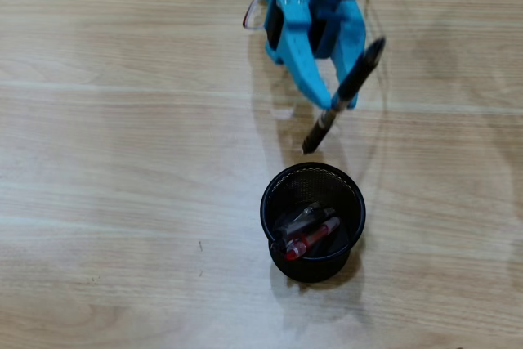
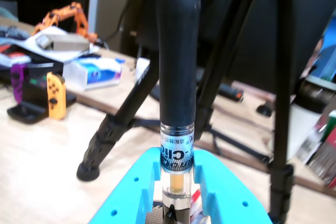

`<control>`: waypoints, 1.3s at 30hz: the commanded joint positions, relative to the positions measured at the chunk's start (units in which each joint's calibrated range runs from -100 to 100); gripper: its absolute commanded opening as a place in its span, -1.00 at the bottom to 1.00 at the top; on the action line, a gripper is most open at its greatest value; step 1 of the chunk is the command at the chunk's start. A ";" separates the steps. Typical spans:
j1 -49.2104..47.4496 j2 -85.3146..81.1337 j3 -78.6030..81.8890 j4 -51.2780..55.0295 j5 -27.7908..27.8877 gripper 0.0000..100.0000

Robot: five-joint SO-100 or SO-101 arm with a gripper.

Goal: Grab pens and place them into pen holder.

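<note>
One pen (image 1: 347, 91) is pinched in your blue gripper (image 1: 331, 102), the jaws closed narrow around its clear barrel just below the black grip, as the wrist view shows (image 2: 177, 150). In the overhead view the pen slants from upper right down to lower left, its lower tip hanging near the far rim of the black mesh pen holder (image 1: 313, 222) but not yet over the opening. Carry it on toward the cup until that lower tip sits clearly inside the rim, and tilt the pen closer to upright if you can, so it drops in rather than bridging the edge. Let go only once the tip is below the rim line; the cup looks light and a sideways nudge could likely tip it.

The holder already has pens in it, at least one red (image 1: 310, 240) and a darker one beside it; the exact count is hard to make out against the black mesh. The arm is cut off at the top of the overhead view, and the wrist view shows only a bit of the holder at its bottom edge and not the pen's lower tip.
</note>
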 commanded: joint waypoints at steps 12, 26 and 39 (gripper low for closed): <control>3.12 9.73 -7.40 -1.94 -4.77 -0.95; 3.21 8.96 -6.86 -1.30 -4.35 -0.88; 3.76 -18.38 7.90 33.42 10.83 -0.95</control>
